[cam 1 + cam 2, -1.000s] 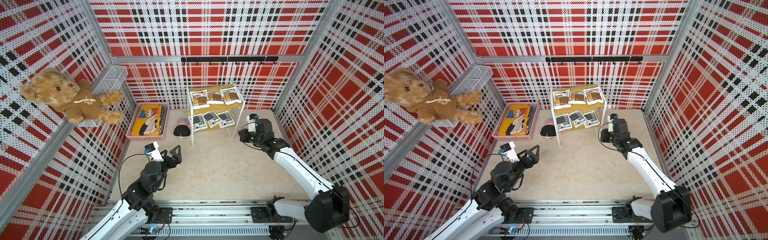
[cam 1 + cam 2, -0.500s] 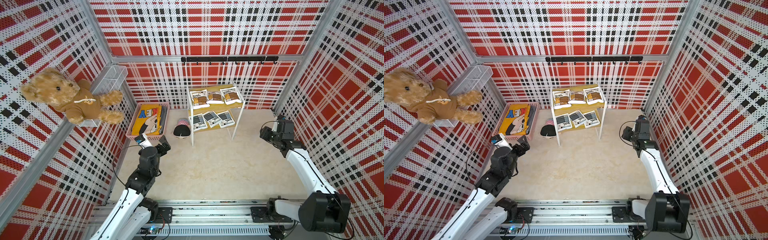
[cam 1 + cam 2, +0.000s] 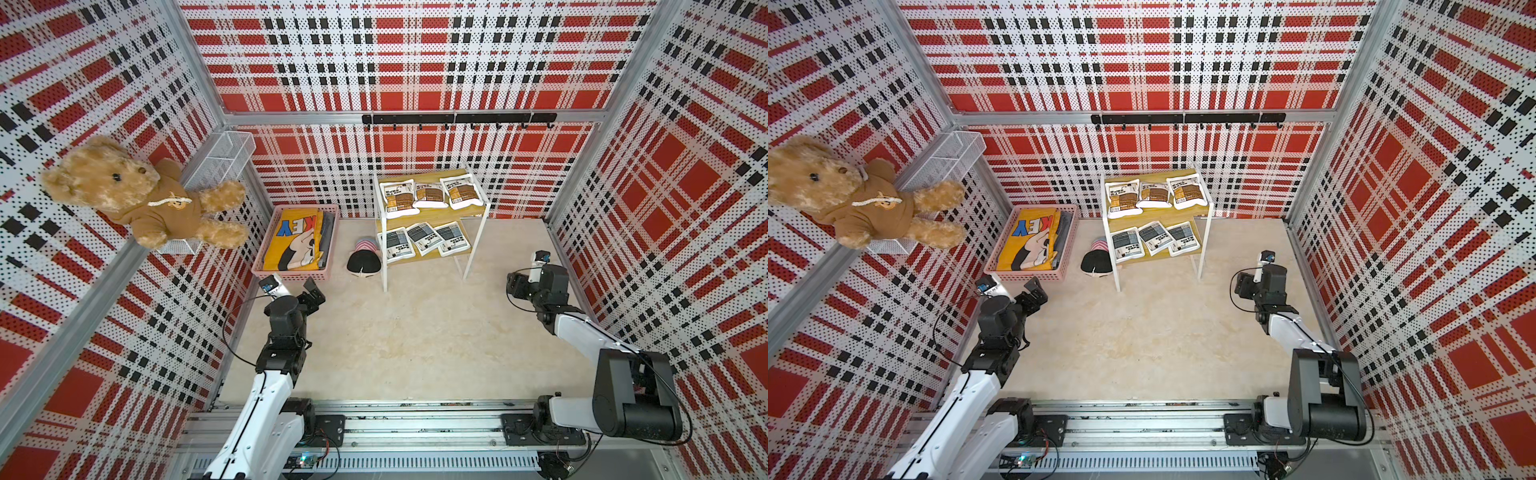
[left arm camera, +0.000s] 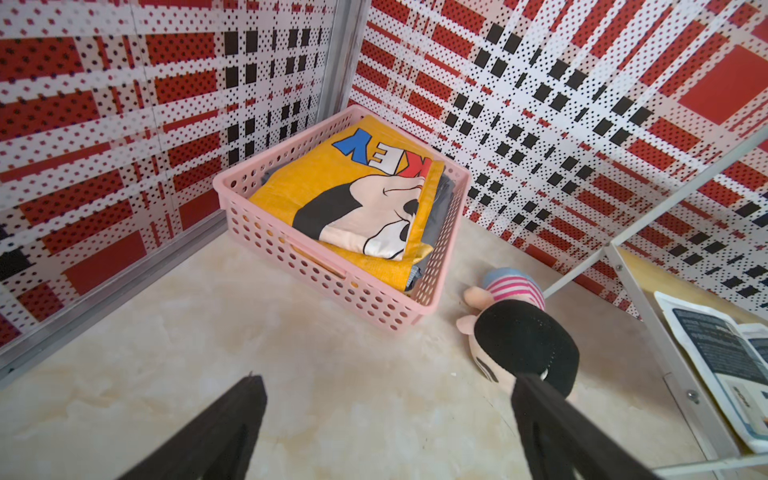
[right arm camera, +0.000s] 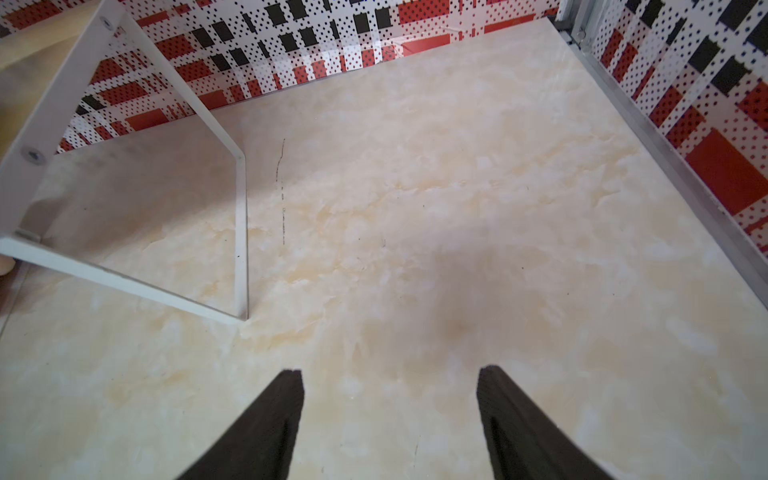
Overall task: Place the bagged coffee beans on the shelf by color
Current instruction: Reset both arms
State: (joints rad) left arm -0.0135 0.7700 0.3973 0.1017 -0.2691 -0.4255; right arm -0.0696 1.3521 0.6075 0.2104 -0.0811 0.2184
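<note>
— The shelf (image 3: 440,216) boards look like matt yellow-tan wood on white painted metal legs; the bagged coffee beans (image 3: 430,195) look like smooth white plastic film.
— Ahead of the left claw (image 4: 386,377), the basket (image 4: 316,266) is perforated pink plastic holding printed woven cloth (image 4: 332,183). The desk (image 5: 415,208) beneath looks polished, marble-patterned.

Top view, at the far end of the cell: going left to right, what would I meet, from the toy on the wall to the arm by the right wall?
From the left: teddy bear → pink basket → plush doll → shelf → right gripper.
</note>
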